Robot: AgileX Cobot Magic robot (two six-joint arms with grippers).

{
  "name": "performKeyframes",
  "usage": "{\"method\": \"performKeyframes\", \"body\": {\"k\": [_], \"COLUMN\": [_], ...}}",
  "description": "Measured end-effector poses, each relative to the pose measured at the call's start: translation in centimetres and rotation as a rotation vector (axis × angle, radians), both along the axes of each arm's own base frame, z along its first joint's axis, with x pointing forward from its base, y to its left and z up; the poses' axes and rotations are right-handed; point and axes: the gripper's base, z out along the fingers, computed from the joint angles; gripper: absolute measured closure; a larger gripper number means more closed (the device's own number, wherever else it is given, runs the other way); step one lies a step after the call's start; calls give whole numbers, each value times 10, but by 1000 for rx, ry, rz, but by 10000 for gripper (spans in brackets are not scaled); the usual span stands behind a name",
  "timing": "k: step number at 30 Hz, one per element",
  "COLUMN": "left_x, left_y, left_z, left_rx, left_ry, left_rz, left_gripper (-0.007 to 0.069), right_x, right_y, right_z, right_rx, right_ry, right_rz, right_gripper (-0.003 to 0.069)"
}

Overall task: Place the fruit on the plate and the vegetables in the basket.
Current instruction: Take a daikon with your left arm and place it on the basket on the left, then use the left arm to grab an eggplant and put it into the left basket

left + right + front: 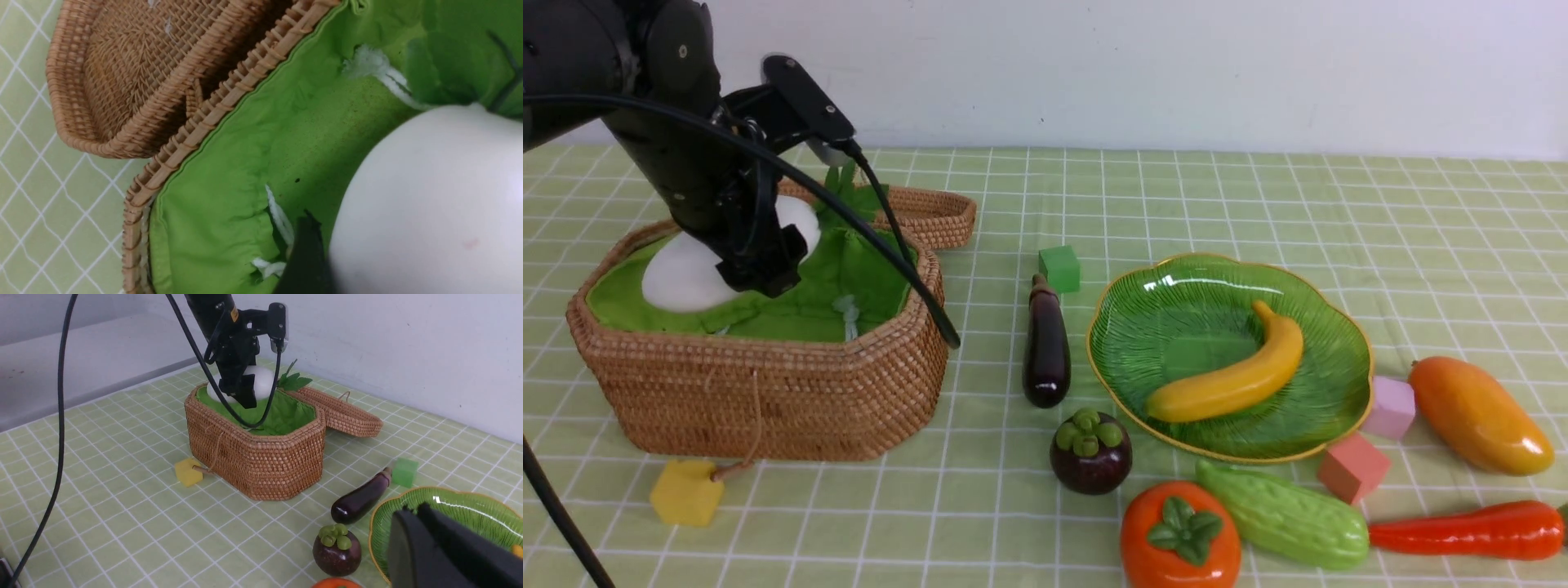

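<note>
left end effector (765,273), spread wide, pinches the white radish (678,282) over the basket (768,392) — next, let go softly — right end effector (433,539) pressed together.

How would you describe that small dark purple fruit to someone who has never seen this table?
Find the green leaf-shaped plate holding the banana. Off its near left edge, in front of the eggplant, sits the mangosteen. It alone is round and dark purple with a knobby green cap; the eggplant is long.
</note>
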Motion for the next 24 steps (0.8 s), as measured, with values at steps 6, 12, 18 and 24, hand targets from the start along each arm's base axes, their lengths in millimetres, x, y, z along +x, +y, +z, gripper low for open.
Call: {"method": "performKeyframes", "body": {"k": [6, 12, 18, 24], "left_x": [-4, -7, -18, -42], "left_y": [-1, -1, -4, -36], "left_z": [9, 16, 34, 54], "left_rx": [-44, -95, -189, -446], "left_ry": [-26, -44, -73, -29], "left_rz": [20, 84, 120, 169], "left_gripper": [24, -22, 80, 440], "right_x": [0, 0, 0, -1], "right_y": [0, 0, -1, -1], "right_z": [-2, -2, -3, -9], "right_rx": [-14, -14, -22, -32], "right_ry": [13, 13, 21, 109], "right_rz": [-3, -3, -5, -10], "right_gripper": [641, 645, 645, 643]}}
